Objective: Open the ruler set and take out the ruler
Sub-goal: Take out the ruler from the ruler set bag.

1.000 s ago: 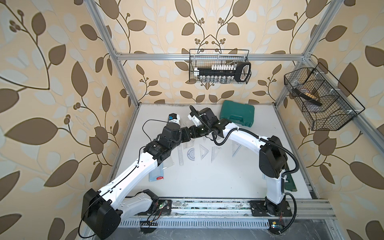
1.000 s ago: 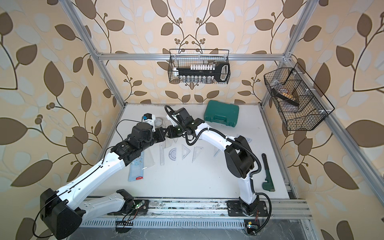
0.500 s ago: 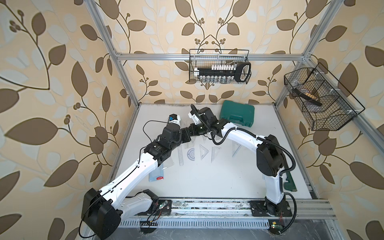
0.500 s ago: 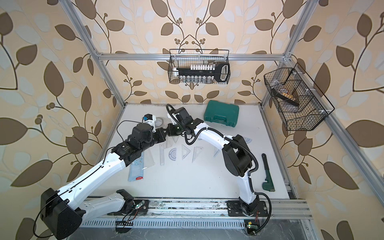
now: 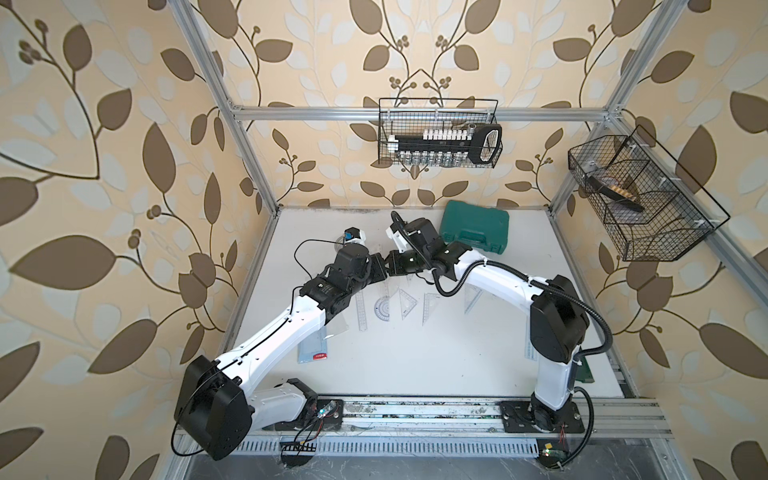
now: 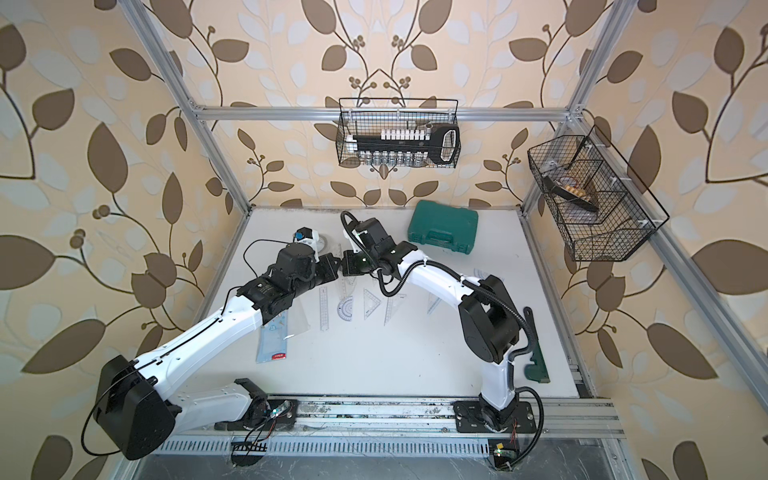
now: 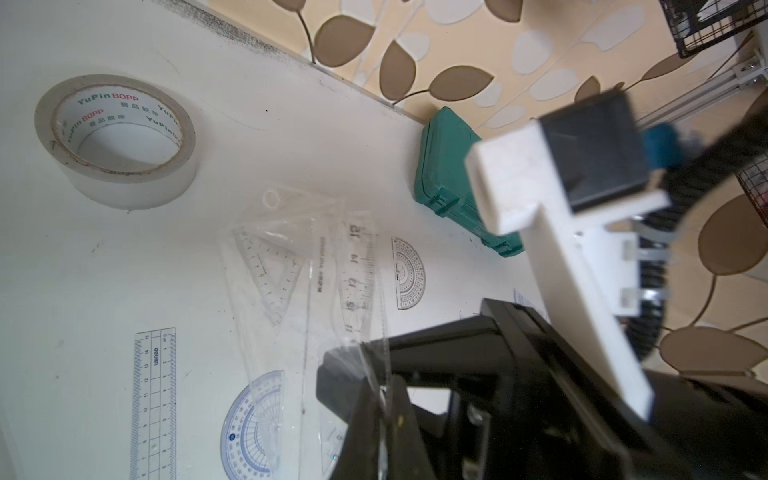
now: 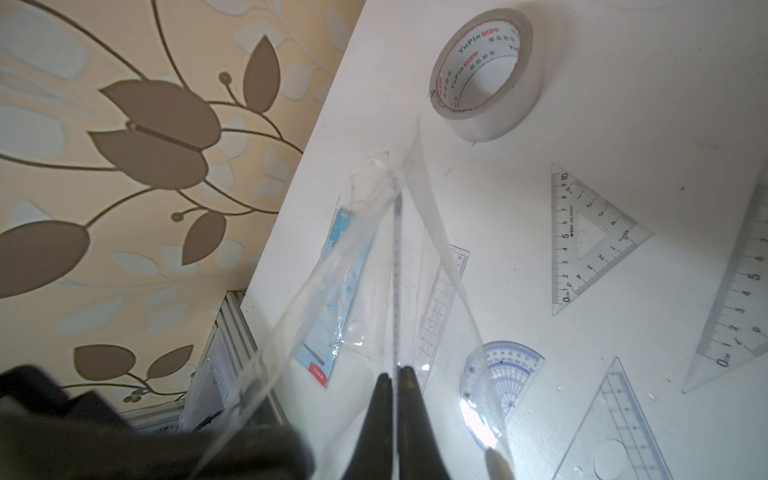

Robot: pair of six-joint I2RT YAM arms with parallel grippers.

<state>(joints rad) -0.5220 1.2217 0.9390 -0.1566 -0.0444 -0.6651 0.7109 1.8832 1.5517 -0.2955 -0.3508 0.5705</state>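
Jaws on the right gripper (image 8: 397,374) have just come together. A second ago they stood partly apart, and now they pinch the thin edge of the ruler (image 8: 397,266), which runs straight out from between them. Neither arm has shifted much otherwise. The left gripper (image 7: 384,388) is clamped tight, as it was, with the clear film of the ruler set (image 7: 291,266) caught in it.

So the pouch hangs in the air between the two tools, above the table (image 5: 415,365) toward its back edge, not far from the tape roll (image 8: 486,70). Seen from the right wrist, the film spreads away on both sides of the ruler, so the mouth looks open. Whether the pads have bare ruler or a layer of film as well, I cannot tell.

To my eye the opening is done and the ruler, still mostly inside, is gripped for drawing out. What remains is pulling the two grips apart.
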